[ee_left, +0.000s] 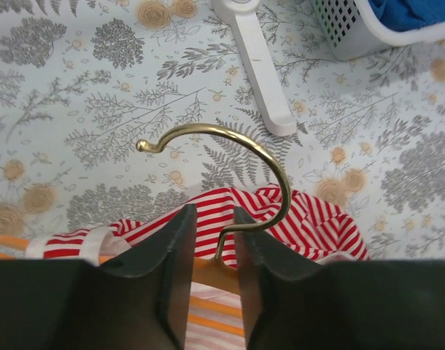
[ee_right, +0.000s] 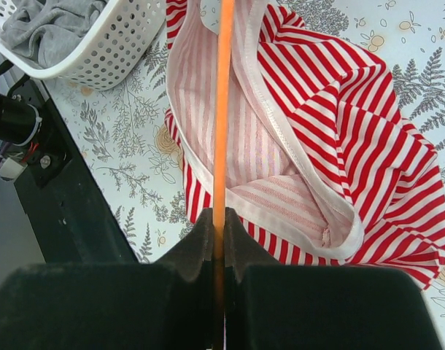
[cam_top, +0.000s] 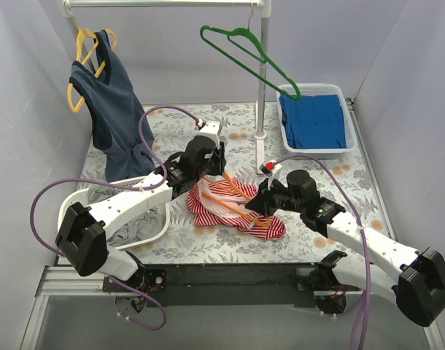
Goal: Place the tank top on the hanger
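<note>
The red-and-white striped tank top (cam_top: 208,213) lies crumpled on the floral table between the two arms. The orange hanger (cam_top: 233,206) lies partly inside it, its bar passing through the top's opening. My left gripper (cam_top: 215,173) is closing on the hanger's orange neck (ee_left: 215,273) just below the brass hook (ee_left: 208,127), with the tank top (ee_left: 310,219) beneath. My right gripper (cam_top: 260,208) is shut on the thin orange hanger bar (ee_right: 223,109), which runs over the tank top's pale inside (ee_right: 332,109).
A navy tank top (cam_top: 109,102) hangs on a yellow hanger at back left. A green hanger (cam_top: 248,47) hangs on the rail. The rack pole (cam_top: 264,80) has a white foot (ee_left: 255,65). A white bin of blue cloth (cam_top: 314,120) stands back right. A white basket (ee_right: 98,44) holds grey cloth.
</note>
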Controlling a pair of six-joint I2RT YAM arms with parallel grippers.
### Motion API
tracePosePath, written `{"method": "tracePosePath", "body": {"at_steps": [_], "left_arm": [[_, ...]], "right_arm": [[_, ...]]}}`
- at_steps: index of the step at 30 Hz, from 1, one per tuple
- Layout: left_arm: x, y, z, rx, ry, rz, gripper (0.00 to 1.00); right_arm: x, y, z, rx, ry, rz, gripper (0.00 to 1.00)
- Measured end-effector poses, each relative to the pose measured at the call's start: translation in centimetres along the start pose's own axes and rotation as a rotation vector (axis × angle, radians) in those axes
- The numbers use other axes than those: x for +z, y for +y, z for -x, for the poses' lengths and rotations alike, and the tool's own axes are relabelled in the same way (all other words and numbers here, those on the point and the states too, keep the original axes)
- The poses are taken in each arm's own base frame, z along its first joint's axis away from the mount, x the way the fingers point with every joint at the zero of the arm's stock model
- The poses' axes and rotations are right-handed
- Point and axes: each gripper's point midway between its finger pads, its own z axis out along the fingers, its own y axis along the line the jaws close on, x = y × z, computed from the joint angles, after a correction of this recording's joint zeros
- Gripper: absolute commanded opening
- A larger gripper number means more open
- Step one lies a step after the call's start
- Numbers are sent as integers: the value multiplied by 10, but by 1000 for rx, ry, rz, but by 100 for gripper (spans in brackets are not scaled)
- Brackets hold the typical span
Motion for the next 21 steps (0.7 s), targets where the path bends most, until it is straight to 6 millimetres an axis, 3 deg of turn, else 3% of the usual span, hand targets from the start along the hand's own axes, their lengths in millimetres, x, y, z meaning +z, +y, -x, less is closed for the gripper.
{"method": "tracePosePath", "body": {"at_steps": [2, 4, 7, 13, 21], "left_arm": [[1, -1, 2, 0, -10, -6, 0], [1, -2, 3, 3, -15, -10, 0], [2, 1, -3, 26, -4, -5, 0], [-1, 6, -8, 25, 1, 9, 0], [-8, 9, -1, 17, -30, 21, 0]], "right_arm": [[0, 0, 0, 0, 0, 0, 1], [0, -1, 0, 0, -1, -4, 4], [0, -3, 0, 2, -2, -15, 26], [-5, -11, 3, 22, -7, -86, 48], [-35, -34, 30, 111, -84, -327, 47]]}}
